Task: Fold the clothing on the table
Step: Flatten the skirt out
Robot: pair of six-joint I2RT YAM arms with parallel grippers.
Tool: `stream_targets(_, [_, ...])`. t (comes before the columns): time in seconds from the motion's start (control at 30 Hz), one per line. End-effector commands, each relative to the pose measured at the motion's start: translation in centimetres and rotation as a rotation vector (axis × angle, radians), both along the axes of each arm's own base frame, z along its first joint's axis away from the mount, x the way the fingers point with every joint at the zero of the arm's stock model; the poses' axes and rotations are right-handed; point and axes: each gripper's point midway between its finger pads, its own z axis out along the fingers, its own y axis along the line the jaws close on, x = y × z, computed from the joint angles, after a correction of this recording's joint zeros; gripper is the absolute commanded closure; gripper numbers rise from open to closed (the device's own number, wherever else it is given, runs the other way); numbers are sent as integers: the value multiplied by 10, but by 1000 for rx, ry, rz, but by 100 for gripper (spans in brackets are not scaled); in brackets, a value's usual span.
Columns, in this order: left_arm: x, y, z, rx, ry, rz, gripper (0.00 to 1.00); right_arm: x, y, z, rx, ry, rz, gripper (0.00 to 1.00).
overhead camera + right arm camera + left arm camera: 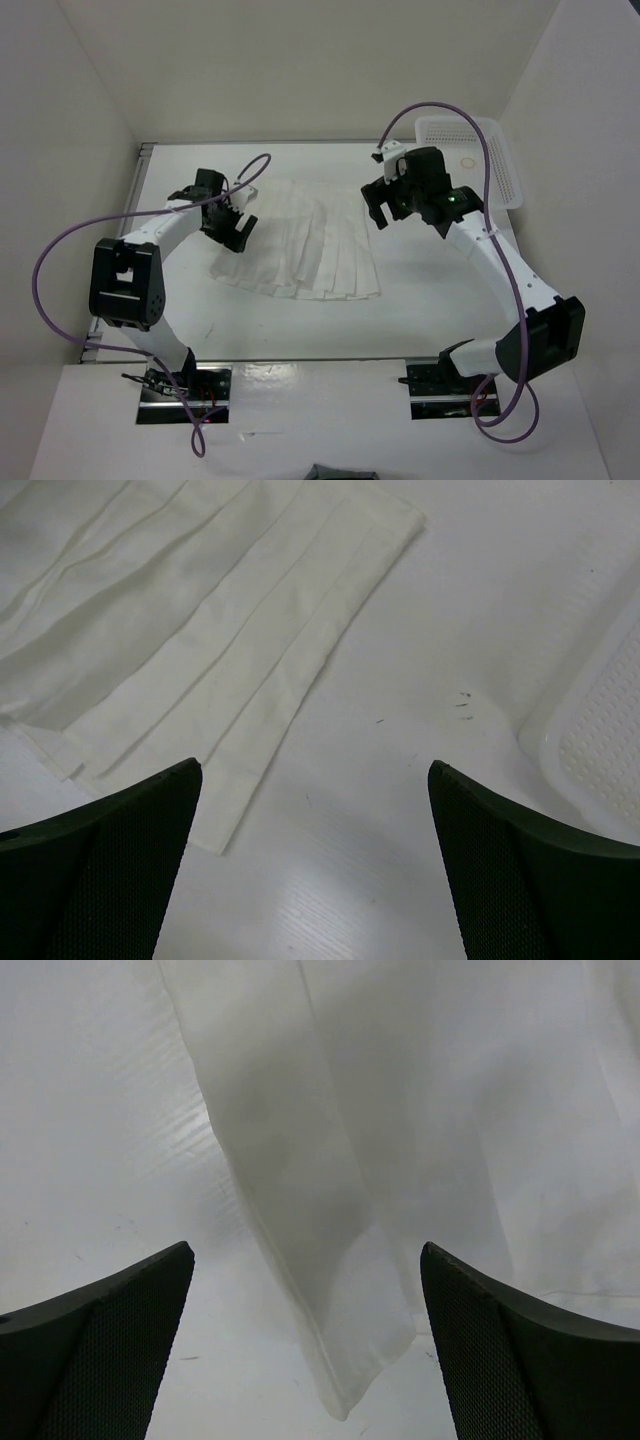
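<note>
I see the clothing point(300, 245) lying flat mid-bench point(450, 310). Its pleats run far to near, with the narrow end toward the far edge and the wide hem fanned toward the arms. My left gripper point(233, 230) hangs spread and empty over the garment's left edge, hiding part of it. The right gripper point(377, 212) is likewise released by the far right corner, near the basket point(495, 150). Both wrist views crop the cloth, and white on white blurs its outline.
</note>
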Motion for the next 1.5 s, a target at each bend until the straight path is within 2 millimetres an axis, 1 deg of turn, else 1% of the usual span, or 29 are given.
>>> stream_targets(0.0, [-11, 10, 4, 30, 6, 41, 0, -8, 1, 8, 35, -22, 9, 2])
stream_targets(0.03, [-11, 10, 8, 24, -1, 50, 0, -6, 2, 10, 44, -27, 4, 2])
stream_targets(0.07, [-17, 8, 6, 36, 22, 43, 1, -6, 2, 10, 44, -27, 4, 2])
stream_targets(0.1, [-19, 12, 2, 55, 40, 51, 1, -8, 2, 13, 48, -35, 4, 2])
stream_targets(0.13, [-20, 10, -2, 66, 50, 45, 4, -8, 2, 13, 48, -35, 4, 2])
stream_targets(0.17, [-22, 12, -3, 77, 60, 50, 6, -9, 1, 16, 51, -44, 4, 2])
stream_targets(0.23, [-22, 14, -3, 88, 58, 55, 10, -12, 2, 16, 57, -43, 11, 2])
stream_targets(0.27, [-24, 17, -2, 100, 53, 61, 21, -11, 2, 18, 60, -53, 12, 2])
stream_targets(0.33, [-24, 19, 3, 106, 39, 66, 33, -12, 2, 19, 64, -62, 12, 2])
stream_targets(0.37, [-24, 19, 3, 106, 38, 66, 41, -13, 1, 15, 61, -53, 12, 2])
stream_targets(0.4, [-26, 19, 2, 107, 47, 65, 54, -14, 1, 18, 64, -62, 12, 2])
stream_targets(0.5, [-31, 19, -1, 107, 67, 72, 72, -14, 1, 18, 70, -58, 6, 2])
stream_targets(0.53, [-31, 19, -1, 107, 67, 72, 73, -14, 1, 18, 70, -58, 6, 2])
stream_targets(0.57, [-36, 20, -4, 110, 85, 72, 73, -15, 1, 21, 74, -67, 7, 2])
stream_targets(0.63, [-36, 20, -5, 110, 85, 72, 73, -14, 1, 25, 77, -75, 7, 2])
stream_targets(0.77, [-45, 21, -11, 115, 115, 70, 67, -16, 1, 28, 80, -84, 7, 2])
stream_targets(0.9, [-48, 22, -11, 117, 126, 70, 67, -16, 1, 28, 80, -84, 7, 2])
stream_targets(0.97, [-50, 22, -12, 122, 134, 61, 74, -17, 0, 32, 84, -92, 7, 2])
stream_targets(1.0, [-50, 22, -12, 122, 134, 61, 83, -17, 0, 32, 84, -93, 7, 2])
stream_targets(1.07, [-50, 24, -12, 132, 132, 65, 94, -17, 0, 32, 84, -93, 7, 2])
stream_targets(1.1, [-49, 26, -12, 143, 131, 70, 100, -18, 0, 28, 80, -84, 7, 2])
stream_targets(1.17, [-43, 30, -3, 160, 100, 81, 100, -18, 0, 28, 80, -84, 7, 2])
stream_targets(1.23, [-36, 38, 7, 202, 63, 93, 100, -19, -1, 31, 84, -93, 7, 2])
stream_targets(1.27, [-33, 43, 14, 209, 40, 113, 100, -19, -1, 31, 84, -93, 7, 2])
stream_targets(1.3, [-26, 44, 25, 211, 7, 120, 100, -19, -1, 31, 84, -93, 7, 2])
stream_targets(1.37, [-22, 58, 30, 243, -9, 148, 100, -20, -1, 34, 87, -101, 7, 2])
stream_targets(1.4, [-19, 59, 32, 254, -23, 145, 100, -21, -1, 30, 84, -93, 7, 2])
stream_targets(1.43, [-19, 70, 32, 267, -21, 173, 100, -21, -1, 30, 84, -93, 7, 2])
stream_targets(1.47, [-17, 74, 32, 271, -19, 176, 100, -22, -2, 33, 87, -101, 7, 2])
